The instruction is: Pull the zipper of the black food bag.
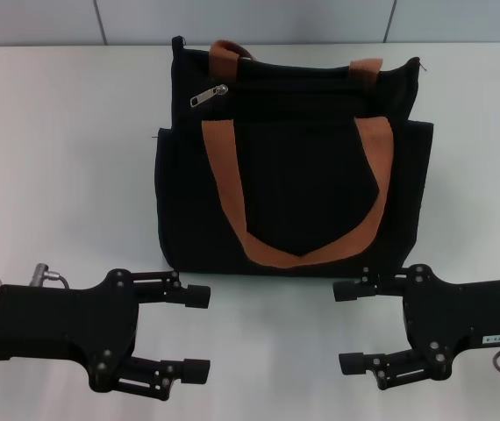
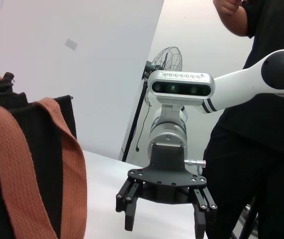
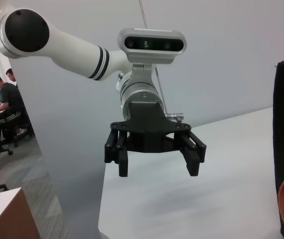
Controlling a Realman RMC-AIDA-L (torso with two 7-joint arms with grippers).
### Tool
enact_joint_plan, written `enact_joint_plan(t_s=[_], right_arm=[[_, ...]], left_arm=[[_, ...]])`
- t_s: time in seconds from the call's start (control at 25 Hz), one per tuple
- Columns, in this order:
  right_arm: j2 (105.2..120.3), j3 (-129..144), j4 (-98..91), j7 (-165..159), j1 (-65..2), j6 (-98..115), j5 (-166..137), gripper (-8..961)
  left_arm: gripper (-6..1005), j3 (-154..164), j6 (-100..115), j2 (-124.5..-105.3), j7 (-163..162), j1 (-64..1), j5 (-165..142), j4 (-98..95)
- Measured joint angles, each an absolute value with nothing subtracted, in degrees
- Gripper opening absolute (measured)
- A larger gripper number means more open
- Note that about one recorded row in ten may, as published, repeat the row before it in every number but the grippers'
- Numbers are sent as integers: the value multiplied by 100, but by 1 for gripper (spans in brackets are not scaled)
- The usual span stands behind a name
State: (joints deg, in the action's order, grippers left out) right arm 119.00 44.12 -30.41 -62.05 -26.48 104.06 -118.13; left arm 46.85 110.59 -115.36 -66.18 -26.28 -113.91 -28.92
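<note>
Your left gripper (image 1: pixel 199 333) hangs low over the white table (image 1: pixel 57 175), fingers spread wide and holding nothing, just short of the bag's near left corner. Your right gripper (image 1: pixel 348 326) mirrors it at the near right corner, likewise spread and empty. Neither touches the fabric.

Between and beyond them the black food bag (image 1: pixel 294 167) stands upright on the table, its front panel facing you, one brown-orange strap handle (image 1: pixel 232 202) looping down the front. The zipper (image 1: pixel 208 96) pull lies at the bag's upper left, on the zip line along the top edge, well apart from both grippers.

The tabletop is plain white and matte, meeting a pale panelled wall (image 1: pixel 250 19) behind the bag. From the left wrist view you see a standing fan (image 2: pixel 166 60) and a person in black (image 2: pixel 261 149) beside the table; the right wrist view shows seated people (image 3: pixel 5 107) off in the room.
</note>
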Motion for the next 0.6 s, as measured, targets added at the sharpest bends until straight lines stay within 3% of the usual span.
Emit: enact_joint_plan(t_s=[0.6], right_arm=[[11900,4412,-3041,-6168,-2653,10392,-11808,835]], left_arm=[[829,4637,11063,-11556,-6619,-2628,-11353,-2892]])
